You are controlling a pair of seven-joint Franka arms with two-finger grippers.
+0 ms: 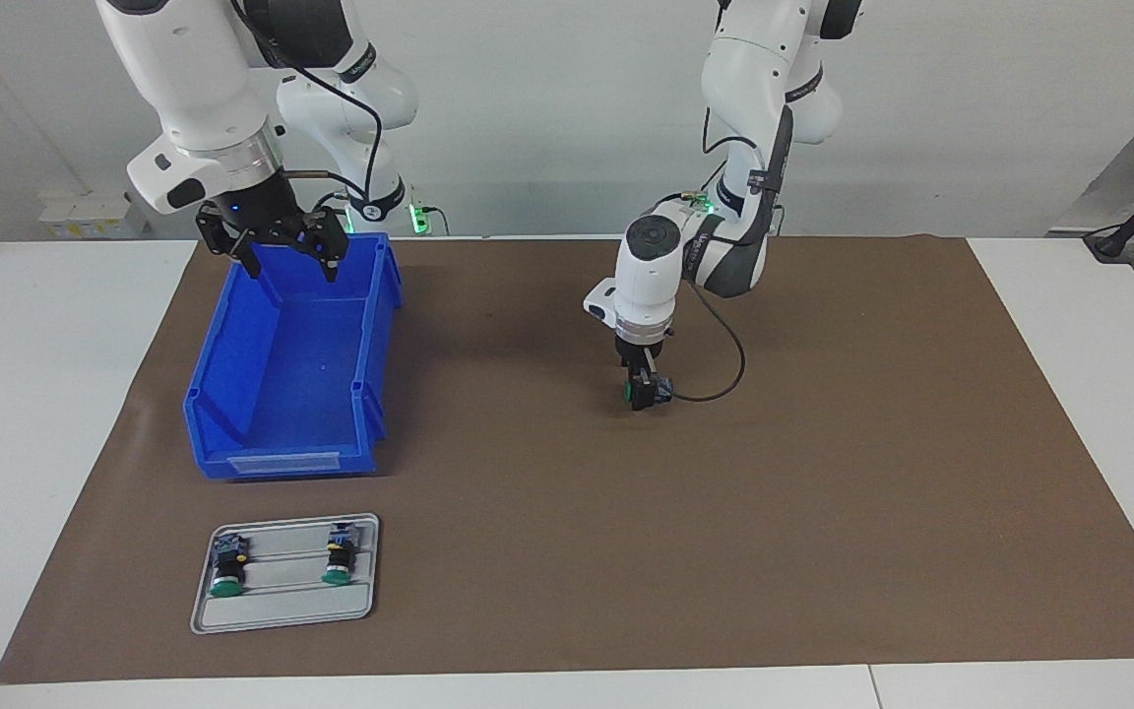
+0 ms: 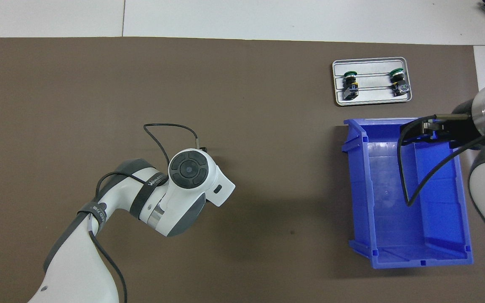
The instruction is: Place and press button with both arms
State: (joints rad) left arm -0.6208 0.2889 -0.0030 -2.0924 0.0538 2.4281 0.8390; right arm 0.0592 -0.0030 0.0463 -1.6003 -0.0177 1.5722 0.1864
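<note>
My left gripper [image 1: 644, 392] points straight down over the middle of the brown mat [image 1: 823, 492] and is starting to close on the button [image 1: 661, 390]. The button lies sideways between the fingers, green cap toward the right arm's end and grey-blue block toward the left arm's end, just above or on the mat. In the overhead view the left wrist [image 2: 188, 168] hides the gripper and the button. My right gripper [image 1: 291, 268] is open and empty, and it hangs over the blue bin [image 1: 232, 394] at the end nearer to the tray. It also shows in the overhead view [image 2: 425, 127].
A grey tray [image 1: 282, 611] lies on the mat, farther from the robots than the bin. It holds two like buttons, one with a yellow spot [image 1: 226, 569] and one with a brighter blue block [image 1: 339, 557]. The tray also shows in the overhead view [image 2: 371, 97]. The bin's inside looks bare.
</note>
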